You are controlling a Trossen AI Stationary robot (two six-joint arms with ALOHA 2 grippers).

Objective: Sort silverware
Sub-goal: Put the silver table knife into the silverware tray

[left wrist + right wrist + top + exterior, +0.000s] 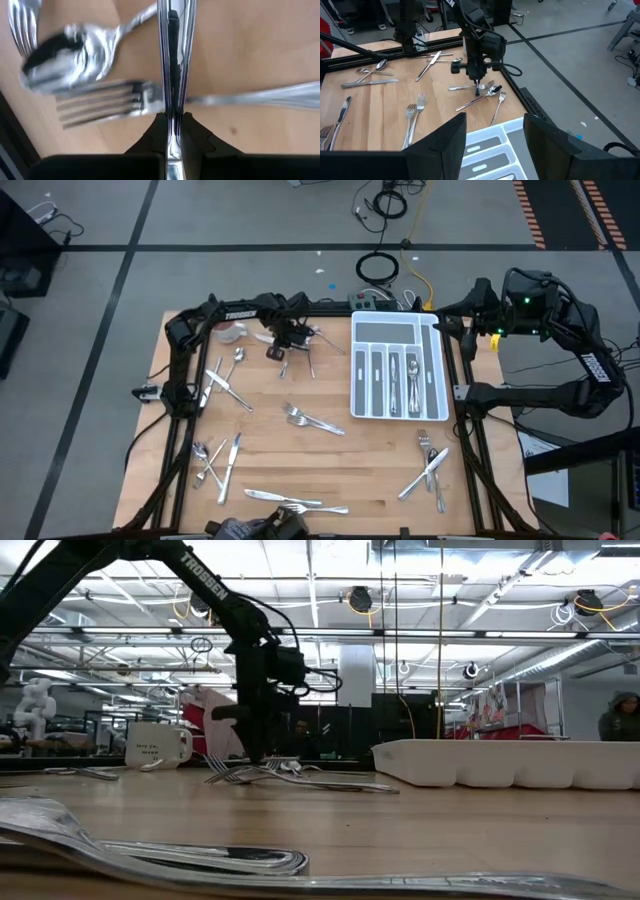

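Shiny silver metal silverware (313, 420) lies scattered across the pale wooden counter (330, 470) in loose clusters: forks near the middle, a group at the counter's left side, knives and forks along the near edge, and another small pile toward the right corner. A few pieces already lie in the slots of the white compartmented plastic tray (398, 327), which sits at the counter's far right part. A white mug (160, 744) stands near the far left corner.

At the far edge of the counter, between the mug and the tray, the left hand (282, 352) is down on a small pile of cutlery. Its two dark fingers (195, 135) are clenched on the slim handle of a silver utensil (176, 55); which kind of piece it is cannot be told from the visible handle. Under that handle lie a spoon (75, 55) and a fork (100, 102) on the wood, the fork crossing beneath the gripped piece, with another fork's tines at the side.

Off the counter's right edge, beyond the tray, the right hand (495, 142) hangs with its fingers spread apart and nothing between them, pointing across the tray toward the left arm.
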